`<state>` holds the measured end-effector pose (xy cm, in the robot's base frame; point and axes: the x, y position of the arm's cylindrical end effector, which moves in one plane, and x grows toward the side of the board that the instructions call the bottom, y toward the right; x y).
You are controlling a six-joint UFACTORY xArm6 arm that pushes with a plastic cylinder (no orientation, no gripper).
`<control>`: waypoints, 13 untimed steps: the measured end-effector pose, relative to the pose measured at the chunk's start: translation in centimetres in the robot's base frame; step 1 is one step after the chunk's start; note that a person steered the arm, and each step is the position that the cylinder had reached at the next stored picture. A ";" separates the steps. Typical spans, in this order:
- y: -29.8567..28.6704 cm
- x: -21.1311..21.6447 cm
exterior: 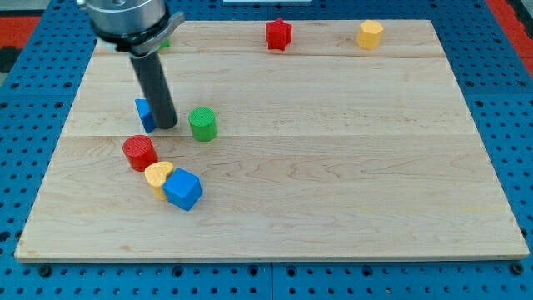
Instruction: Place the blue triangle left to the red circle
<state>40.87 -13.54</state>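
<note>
The blue triangle lies at the view's left on the wooden board, partly hidden behind my rod. My tip touches its right side. The red circle lies just below the blue triangle, a small gap apart. The tip is above and a little right of the red circle.
A green cylinder stands right of the tip. A yellow heart-like block and a blue cube touch each other below the red circle. A red star-like block and a yellow hexagon sit at the top. A green block peeks out behind the arm.
</note>
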 end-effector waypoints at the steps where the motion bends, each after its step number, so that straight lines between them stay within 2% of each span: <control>1: 1.0 -2.6; 2: -0.1 -2.4; 3: -1.6 -0.3; 6: -2.9 -1.8; 11: -3.3 -1.7; 12: -3.6 -0.6; 13: -5.6 2.6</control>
